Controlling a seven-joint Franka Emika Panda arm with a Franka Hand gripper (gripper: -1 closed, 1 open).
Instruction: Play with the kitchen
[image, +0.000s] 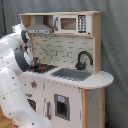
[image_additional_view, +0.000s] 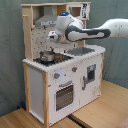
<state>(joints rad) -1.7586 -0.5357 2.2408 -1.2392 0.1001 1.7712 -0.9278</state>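
- The robot arm (image: 15, 55) fills the first exterior view's left, its white bulk bent in over the stove end of the toy kitchen (image: 75, 80).
- In the second exterior view, the gripper (image_additional_view: 53, 36) hangs above a small metal pot (image_additional_view: 47, 55) on the stove (image_additional_view: 50, 59); it is spread open.
- The kitchen stands on a wooden floor (image_additional_view: 100, 107) before a grey curtain (image_additional_view: 10, 50), with the sink (image: 72, 74) and black faucet (image: 82, 59) to the stove's right in the first exterior view.
- Risk: a careless descent could likely knock the pot off the burner or strike the hood (image: 39, 26) just overhead.
- The arm hides only the left end of the stove in the first exterior view.
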